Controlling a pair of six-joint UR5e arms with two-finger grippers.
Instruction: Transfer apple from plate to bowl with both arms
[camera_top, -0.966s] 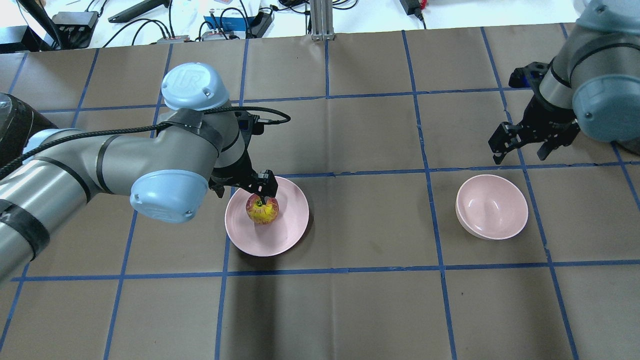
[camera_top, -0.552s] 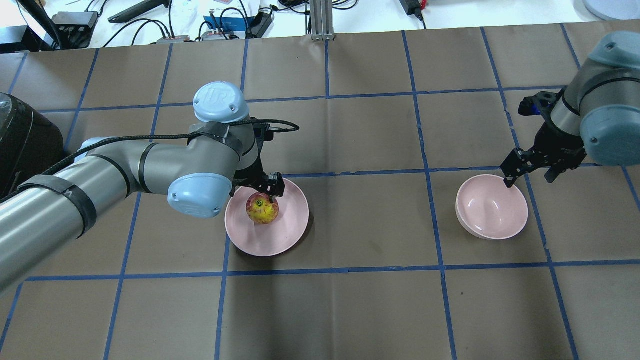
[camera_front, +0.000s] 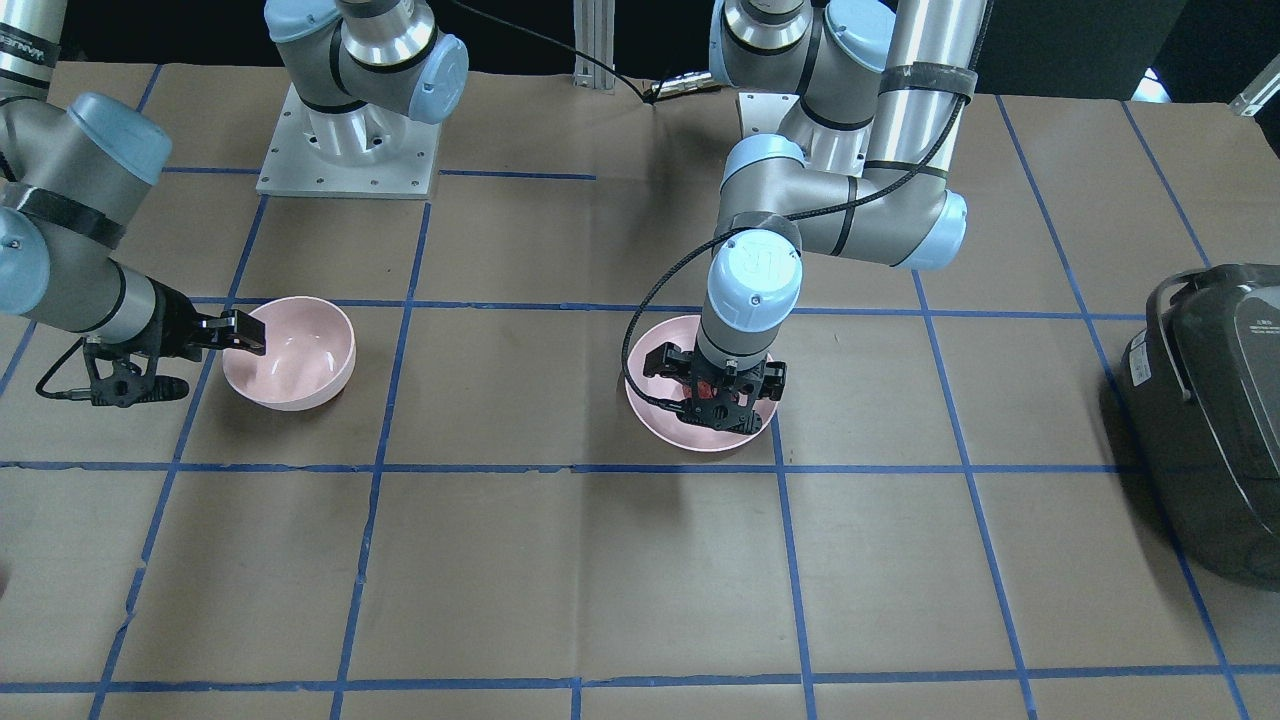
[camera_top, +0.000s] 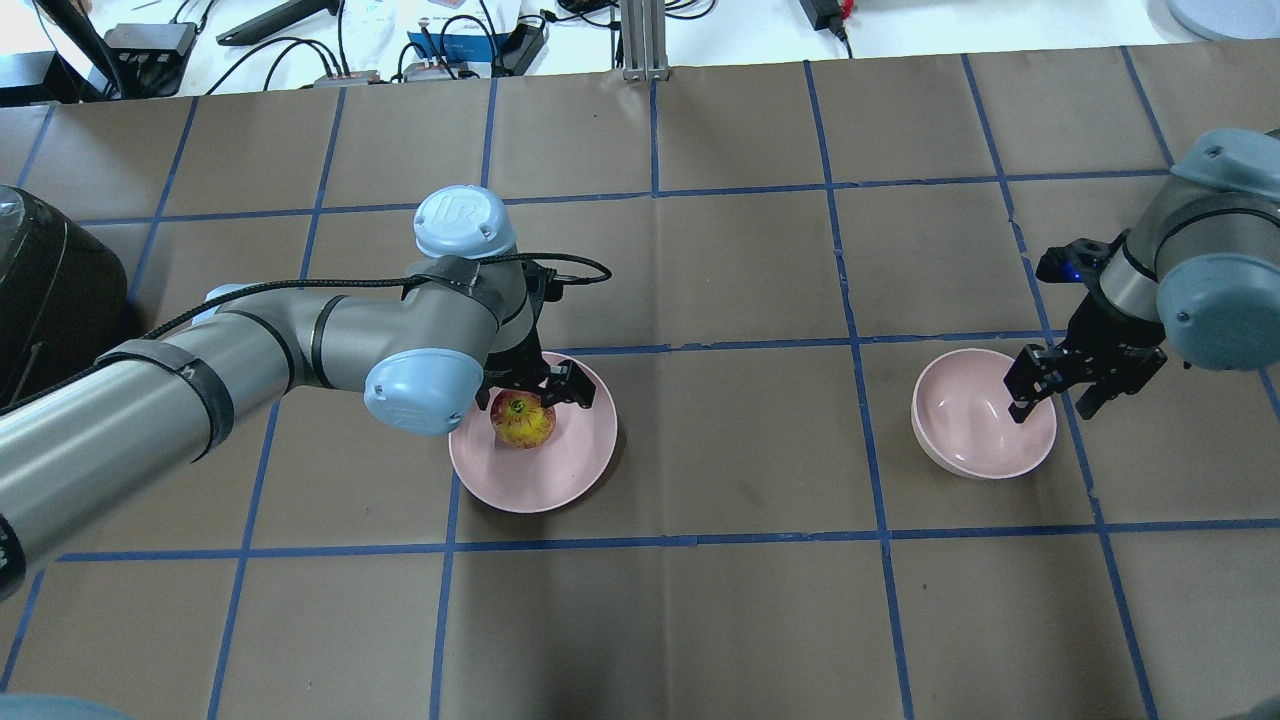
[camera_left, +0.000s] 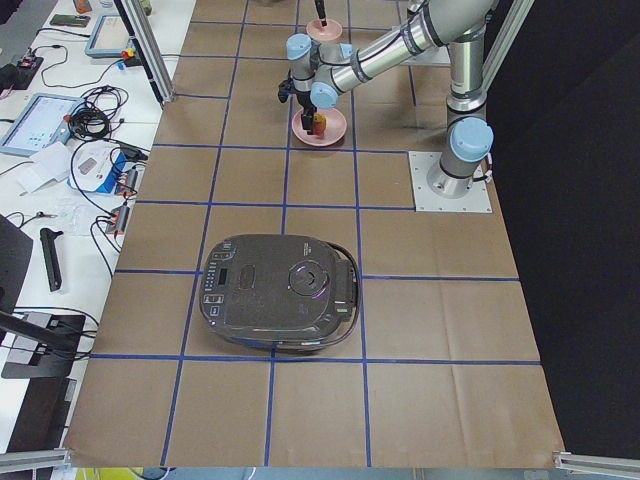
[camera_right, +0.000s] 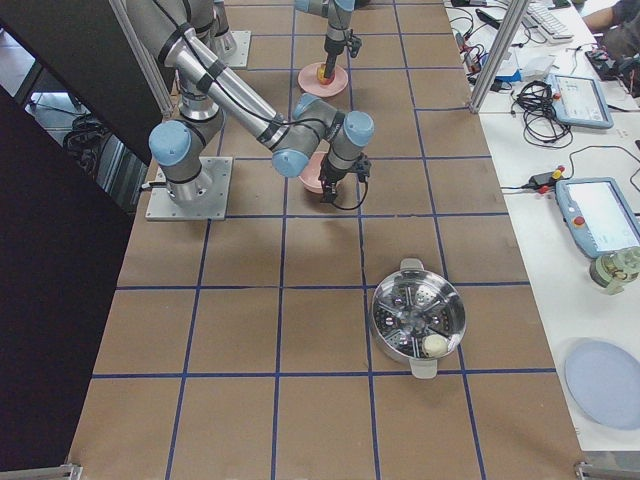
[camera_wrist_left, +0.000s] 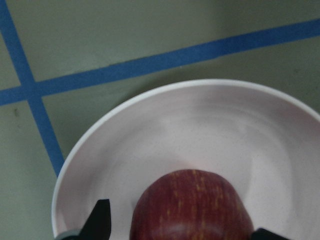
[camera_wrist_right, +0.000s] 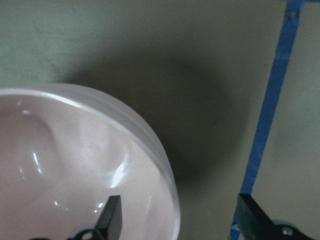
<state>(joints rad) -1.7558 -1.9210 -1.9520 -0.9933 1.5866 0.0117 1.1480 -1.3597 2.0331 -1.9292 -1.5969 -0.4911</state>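
1. A robotics lab: the table (camera_top: 700, 620) is covered in brown paper gridded with blue tape (camera_top: 650, 541).
2. A bolted mounting plate (camera_front: 290, 170) sits at the front-facing view's upper left.
3. White benches (camera_left: 85, 230) at the side views' edges hold cables (camera_left: 95, 105) and a teach pendant (camera_right: 600, 215).

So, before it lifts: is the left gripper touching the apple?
Cannot tell. Left wrist view shows plate between one finger and the apple; the other finger is cut off at the frame corner.

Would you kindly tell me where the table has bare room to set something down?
Bare: the squares between the plate and the bowl. Crowded: the left claw straddles the apple; the right claw straddles the bowl's rim.
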